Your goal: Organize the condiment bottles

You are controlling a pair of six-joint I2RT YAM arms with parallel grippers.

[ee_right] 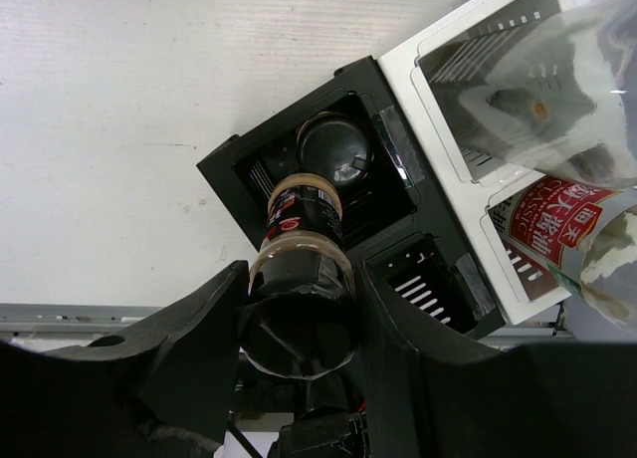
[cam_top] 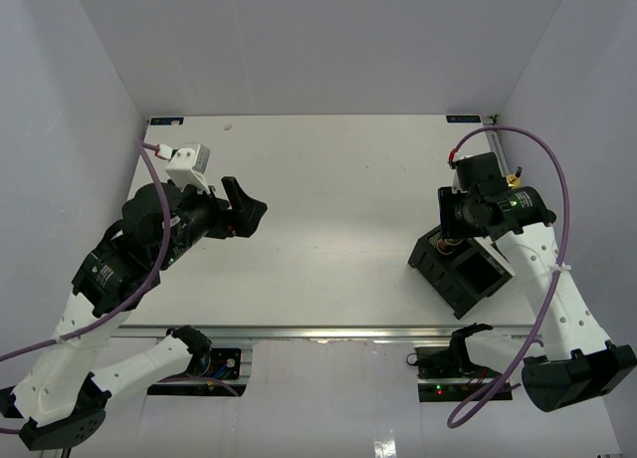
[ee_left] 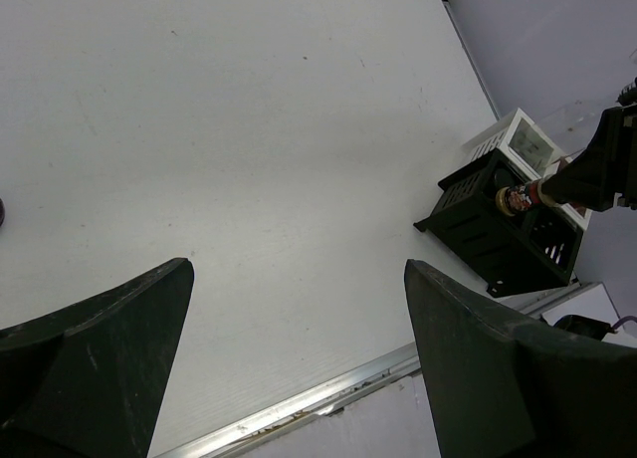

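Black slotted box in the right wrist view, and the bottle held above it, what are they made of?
The black slotted box looks like matte moulded plastic: thin walls, vent slots, dull sheen. The dark tan-banded bottle in the right tool seems glossy clear glass or hard plastic over dark liquid; which, I can't tell.

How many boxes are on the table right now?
2. The black box sits at the near right of the table, under the right hand; the white box stands against its side. The arms may hide others.
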